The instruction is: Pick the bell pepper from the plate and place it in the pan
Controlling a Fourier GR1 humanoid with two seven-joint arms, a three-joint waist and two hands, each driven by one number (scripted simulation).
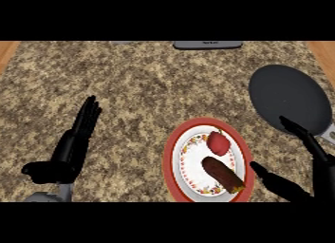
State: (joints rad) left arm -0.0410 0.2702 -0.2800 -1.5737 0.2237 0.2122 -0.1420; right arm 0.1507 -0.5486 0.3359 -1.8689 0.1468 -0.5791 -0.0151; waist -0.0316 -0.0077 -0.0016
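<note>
A small red bell pepper (218, 141) lay on the red-rimmed, flower-patterned plate (171, 156), toward its far side, untouched. The dark, round pan (290, 97) sat up and to the right, just beside the plate.

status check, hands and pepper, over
Both hands open: left hand resting, right hand beside plate. Bell pepper on plate, untouched. Brown vegetable beside it; pan holds nothing.

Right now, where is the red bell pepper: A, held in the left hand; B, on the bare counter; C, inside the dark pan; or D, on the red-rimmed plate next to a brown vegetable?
D: the bell pepper lies on the plate beside the brown vegetable; the pan holds nothing.
</note>
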